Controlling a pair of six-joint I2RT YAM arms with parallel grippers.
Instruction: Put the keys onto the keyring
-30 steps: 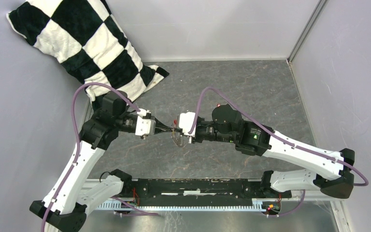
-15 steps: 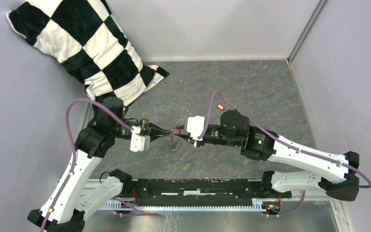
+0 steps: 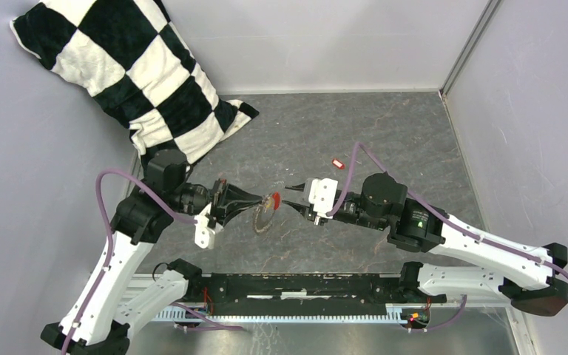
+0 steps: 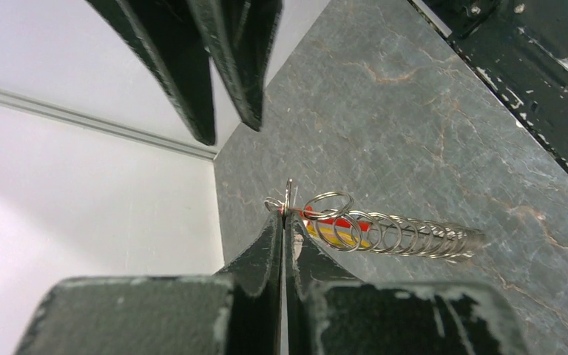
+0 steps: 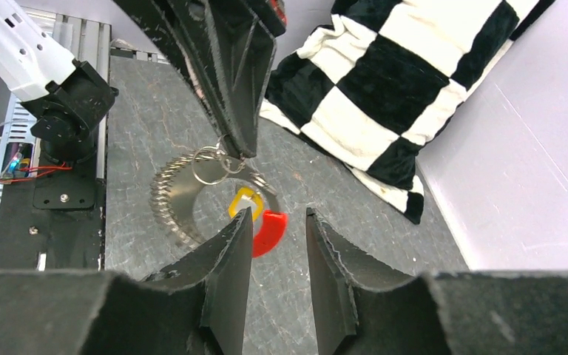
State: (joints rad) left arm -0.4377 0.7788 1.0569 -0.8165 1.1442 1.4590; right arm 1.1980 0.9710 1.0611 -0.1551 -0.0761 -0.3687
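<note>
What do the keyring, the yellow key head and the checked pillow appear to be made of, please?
The keyring looks like bare metal wire, probably steel: thin shiny silver-grey coils with bright glints. The yellow key head looks like plastic: flat, even, saturated colour with a slight sheen. The pillow looks like plush fabric, perhaps fleece: a fuzzy matt nap and soft creases.
</note>
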